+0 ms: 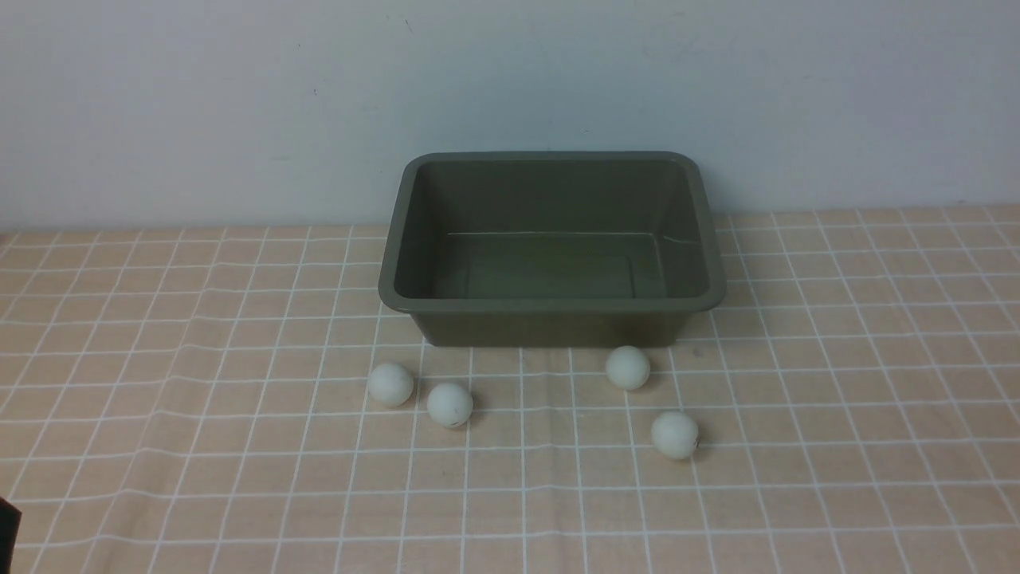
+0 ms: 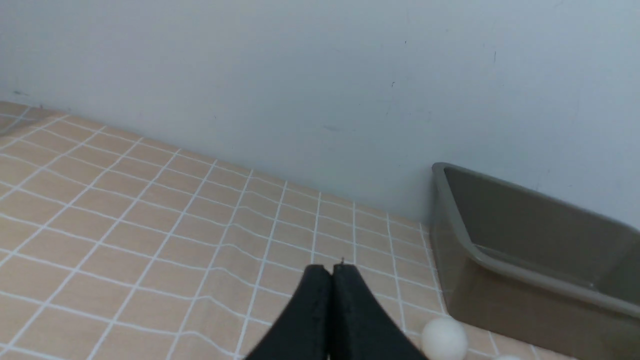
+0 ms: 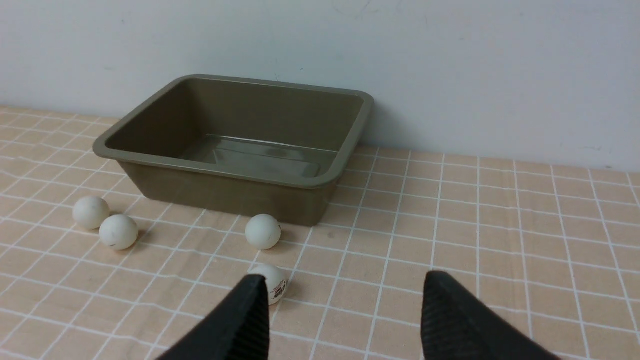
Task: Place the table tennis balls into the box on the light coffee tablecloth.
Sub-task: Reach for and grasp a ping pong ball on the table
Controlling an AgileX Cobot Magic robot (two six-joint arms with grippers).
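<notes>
First grasp pending: four table tennis balls (image 1: 449,404) lie on the light coffee tablecloth (image 1: 837,399) at six o'clock of the empty box (image 1: 550,304); the right claw (image 3: 345,280) is parted and empty, while the left claw (image 2: 331,267), pinched shut, should open and straddle the nearest.

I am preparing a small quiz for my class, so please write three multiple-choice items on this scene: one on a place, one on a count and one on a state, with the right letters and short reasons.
1. Where do the table tennis balls lie, relative to the box?
A. inside it
B. on the tablecloth, in front of it
C. behind it, by the wall

2. How many balls are there?
A. two
B. three
C. four

3. What is the state of the left gripper?
A. shut and empty
B. wide open
C. shut on a ball

Answers:
1 B: all the balls rest on the tablecloth between the box and the robot.
2 C: the front view shows four.
3 A: its jaws meet with nothing between them.
</notes>
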